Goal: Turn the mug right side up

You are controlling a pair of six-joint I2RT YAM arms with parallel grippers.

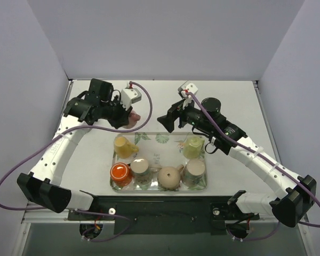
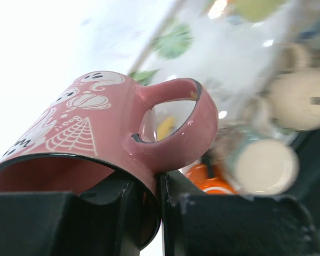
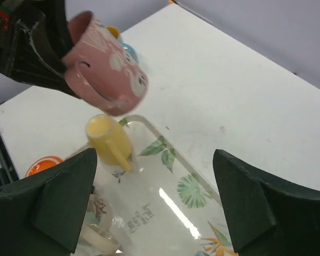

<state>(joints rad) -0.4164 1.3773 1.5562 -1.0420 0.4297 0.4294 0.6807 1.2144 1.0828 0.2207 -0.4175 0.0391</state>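
Observation:
A pink mug (image 2: 96, 128) with white ghost and web prints is held in the air above the tray's far left corner. My left gripper (image 2: 159, 213) is shut on its rim beside the handle, one finger inside and one outside. In the top view the mug (image 1: 133, 118) shows below the left wrist. In the right wrist view the mug (image 3: 106, 66) is tilted, its base pointing down and right. My right gripper (image 3: 157, 205) is open and empty above the tray's far side.
A clear leaf-printed tray (image 1: 162, 140) holds a yellow mug (image 1: 124, 146) upside down, a green cup (image 1: 192, 146), an orange cup (image 1: 120, 173), two patterned cups (image 1: 140, 168) and a tan mug (image 1: 170, 177). White table around it.

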